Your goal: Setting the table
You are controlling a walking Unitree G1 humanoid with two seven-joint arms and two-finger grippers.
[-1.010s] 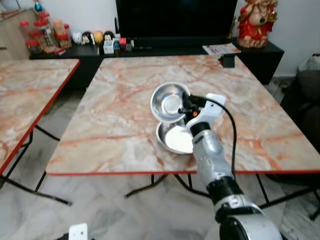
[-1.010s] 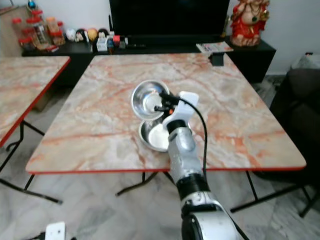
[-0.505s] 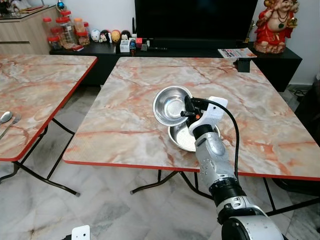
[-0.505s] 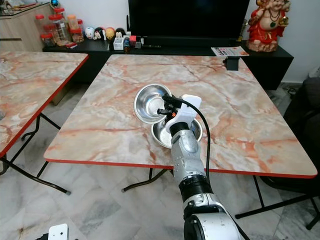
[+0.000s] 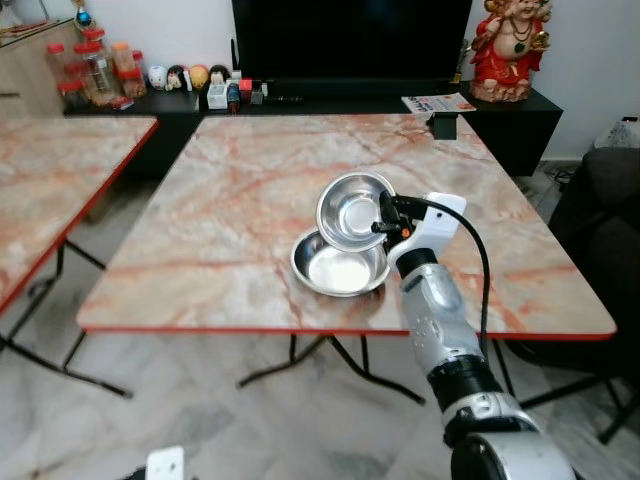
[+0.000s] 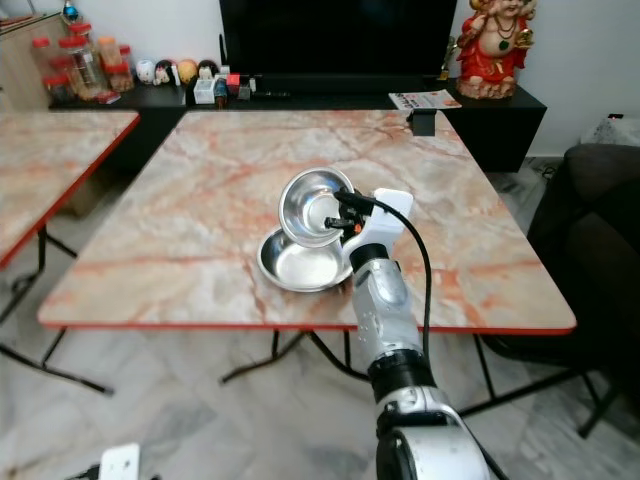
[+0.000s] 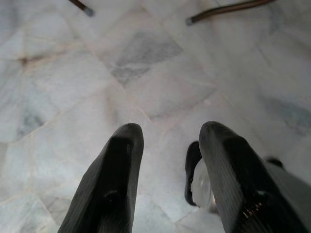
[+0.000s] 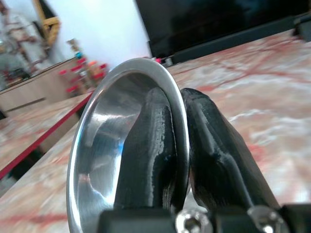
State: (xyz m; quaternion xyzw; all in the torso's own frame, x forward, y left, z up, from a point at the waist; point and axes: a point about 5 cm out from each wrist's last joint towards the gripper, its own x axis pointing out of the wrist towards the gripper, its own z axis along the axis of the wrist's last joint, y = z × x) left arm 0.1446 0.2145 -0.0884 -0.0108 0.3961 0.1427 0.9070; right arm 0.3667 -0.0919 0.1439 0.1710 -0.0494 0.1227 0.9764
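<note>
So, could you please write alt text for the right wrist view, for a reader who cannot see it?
The right hand grips the rim of a steel bowl, one black finger inside and one outside, holding it tilted above a marble table. Behind are a dark TV and a second table with a red edge.
</note>
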